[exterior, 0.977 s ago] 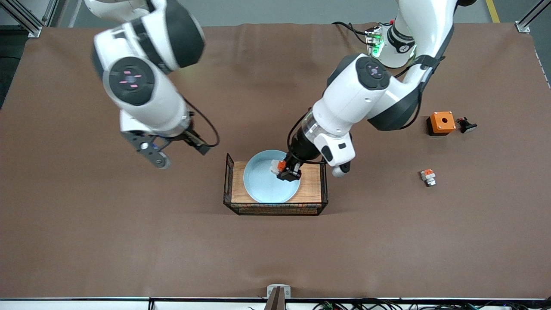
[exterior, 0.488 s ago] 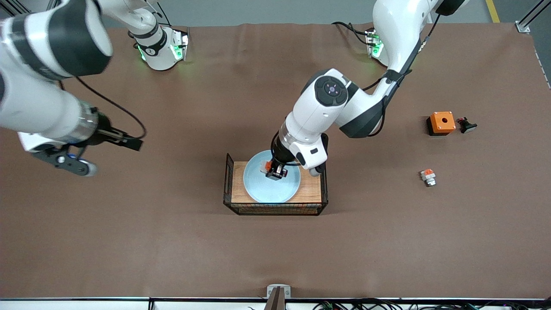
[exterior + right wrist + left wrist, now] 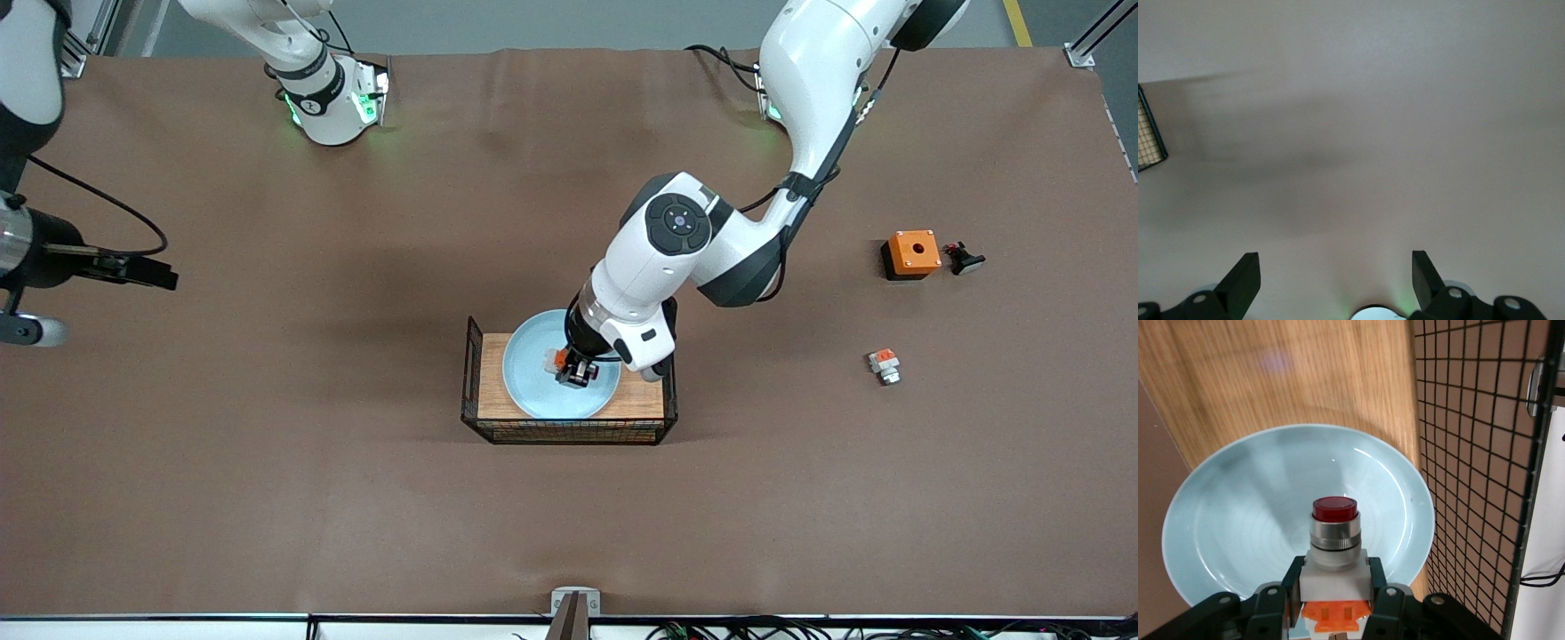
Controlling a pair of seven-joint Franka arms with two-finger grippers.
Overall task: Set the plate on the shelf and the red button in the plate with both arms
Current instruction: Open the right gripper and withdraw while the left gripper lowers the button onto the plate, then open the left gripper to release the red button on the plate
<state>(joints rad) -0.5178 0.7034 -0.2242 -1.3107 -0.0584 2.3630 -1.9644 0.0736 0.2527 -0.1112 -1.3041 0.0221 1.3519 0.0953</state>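
Observation:
The pale blue plate (image 3: 532,384) lies in the wooden tray (image 3: 642,397); it fills the left wrist view (image 3: 1238,513). My left gripper (image 3: 573,372) is over the plate's middle, shut on the red button (image 3: 557,357). In the left wrist view the gripper (image 3: 1335,573) clamps the button's (image 3: 1335,533) white body, orange block toward the wrist, metal collar and dark red cap pointing at the plate. I cannot tell if the button touches the plate. My right gripper (image 3: 125,273) is open and empty over bare table at the right arm's end; its wrist view (image 3: 1335,273) shows the jaws wide apart.
A black wire basket wall (image 3: 569,433) rings the tray. At the left arm's end sit an orange box with a hole (image 3: 911,253), a small black part (image 3: 965,259) beside it, and a white-orange part with a silvery end (image 3: 884,365).
My left gripper has moved with the red button down toward the plate's middle. My right arm has swung away from the tray toward its own end of the table.

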